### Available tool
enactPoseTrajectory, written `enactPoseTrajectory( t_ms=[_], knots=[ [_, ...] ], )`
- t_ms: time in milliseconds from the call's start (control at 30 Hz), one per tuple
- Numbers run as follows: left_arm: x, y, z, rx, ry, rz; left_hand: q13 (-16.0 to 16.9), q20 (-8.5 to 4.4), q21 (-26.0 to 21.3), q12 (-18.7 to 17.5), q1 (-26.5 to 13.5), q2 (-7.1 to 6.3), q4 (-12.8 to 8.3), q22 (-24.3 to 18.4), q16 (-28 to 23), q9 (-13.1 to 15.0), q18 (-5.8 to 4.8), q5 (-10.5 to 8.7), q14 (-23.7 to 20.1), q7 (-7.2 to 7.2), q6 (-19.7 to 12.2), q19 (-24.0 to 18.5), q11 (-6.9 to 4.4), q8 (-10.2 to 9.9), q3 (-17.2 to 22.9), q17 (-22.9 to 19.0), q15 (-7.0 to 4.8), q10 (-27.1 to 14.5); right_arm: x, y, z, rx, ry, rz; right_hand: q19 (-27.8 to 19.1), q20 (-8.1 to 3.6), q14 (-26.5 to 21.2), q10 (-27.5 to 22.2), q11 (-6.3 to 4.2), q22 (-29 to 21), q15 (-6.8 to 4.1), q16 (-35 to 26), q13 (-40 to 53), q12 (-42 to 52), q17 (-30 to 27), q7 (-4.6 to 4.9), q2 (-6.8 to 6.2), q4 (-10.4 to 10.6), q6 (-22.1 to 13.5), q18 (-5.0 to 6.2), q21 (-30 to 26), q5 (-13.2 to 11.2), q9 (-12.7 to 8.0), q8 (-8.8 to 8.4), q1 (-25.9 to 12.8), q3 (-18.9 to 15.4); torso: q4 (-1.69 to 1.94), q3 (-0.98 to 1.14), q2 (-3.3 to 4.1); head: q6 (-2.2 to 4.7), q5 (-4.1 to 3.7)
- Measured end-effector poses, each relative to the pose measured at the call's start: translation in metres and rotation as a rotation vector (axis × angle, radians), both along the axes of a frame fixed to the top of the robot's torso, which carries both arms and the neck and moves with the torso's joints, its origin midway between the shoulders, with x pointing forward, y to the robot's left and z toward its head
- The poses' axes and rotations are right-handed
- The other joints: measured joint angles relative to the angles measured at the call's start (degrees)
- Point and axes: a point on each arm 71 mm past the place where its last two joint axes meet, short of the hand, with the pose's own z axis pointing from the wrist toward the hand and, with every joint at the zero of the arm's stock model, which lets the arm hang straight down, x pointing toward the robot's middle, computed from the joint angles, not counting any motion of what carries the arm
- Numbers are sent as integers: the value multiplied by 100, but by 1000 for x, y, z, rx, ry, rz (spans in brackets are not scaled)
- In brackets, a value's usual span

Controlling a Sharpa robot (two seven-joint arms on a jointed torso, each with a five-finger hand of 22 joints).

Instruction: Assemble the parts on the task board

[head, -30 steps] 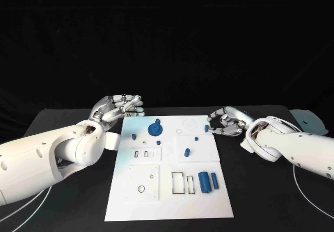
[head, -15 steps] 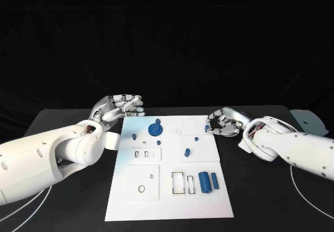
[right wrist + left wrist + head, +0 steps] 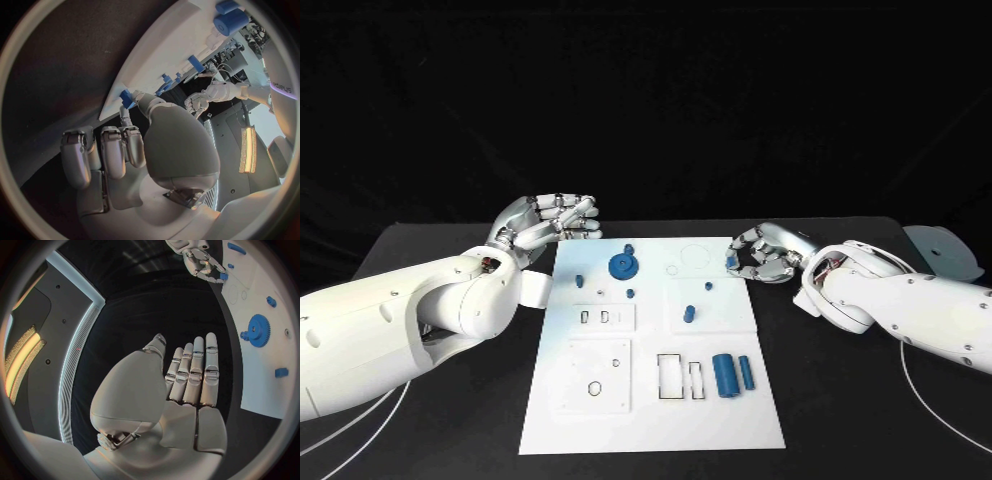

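"sharpa" lettering (image 3: 282,90) on body

Bare table (image 3: 848,400) either side of task board (image 3: 646,420) — passable; blue gear (image 3: 623,266), upright pegs crowd far end.

**One partial word on the body**

In the right wrist view, dark lettering runs along the white casing of the robot's body, near the edge of the circle. It seems to read "SHARPA", but the fisheye bend and small size leave the letters uncertain. The task board (image 3: 653,400) carries black outlines and holes but no letters or numbers. No marking can be read on the blue parts or on either hand.
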Motion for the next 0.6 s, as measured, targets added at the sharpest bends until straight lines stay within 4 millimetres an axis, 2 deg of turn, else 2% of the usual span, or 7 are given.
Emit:
enactPoseTrajectory(
  t_ms=[133, 267, 333, 600],
  knots=[
    [0, 0, 0, 1, 1, 0, 0, 0, 1, 0, 0, 0, 0, 0, 0, 0, 0, 0, 0, 0, 0, 0, 0, 0, 0, 0, 0, 0, 0, 0, 0, -2, 1, -1, 0, 0, 0, 0, 0, 0, 0, 0, 0, 0, 0, 20, 47, 0, 20, 0, 0, 0, 0, 0, -2, 0, -7, 2, 0, -1, 2],
    [0, 0, 0, 1, 2, 1, 0, 0, 1, 0, 23, 23, 0, 0, 0, 0, 0, 0, 0, 0, 0, 0, 0, 0, 0, 0, 0, 0, 0, 0, -1, -3, 1, -2, 0, 0, 0, 0, 0, -1, 0, 0, -1, 13, -1, 3, 46, -3, 111, 0, 0, 0, 7, 2, -2, 32, -7, 3, 0, -6, 3],
    [0, 0, 0, 1, 3, 1, 0, 0, 1, 0, 23, 23, 0, 0, 0, 0, 0, 0, 0, 0, 0, 0, 0, 0, 0, -1, 0, 0, 0, 1, -1, -3, 1, -2, 0, 0, 0, 0, 0, -1, 0, 0, -1, 23, -1, -11, 96, -10, 194, 0, 0, 0, 18, 45, -9, 70, -7, 3, 0, -8, 2],
    [0, 0, 0, 2, 4, 1, 0, 0, 1, 0, 23, 23, 0, 0, 0, 0, 0, 0, 0, 0, 0, 0, 0, 0, 0, 4, 0, 0, 1, 3, -1, -2, 2, 0, 0, 0, 2, 0, 0, 4, -2, 0, -1, 46, -1, -68, 146, -25, 320, 0, 12, -1, 39, 89, -6, 117, -7, 4, -1, -9, -13]
  ],
)
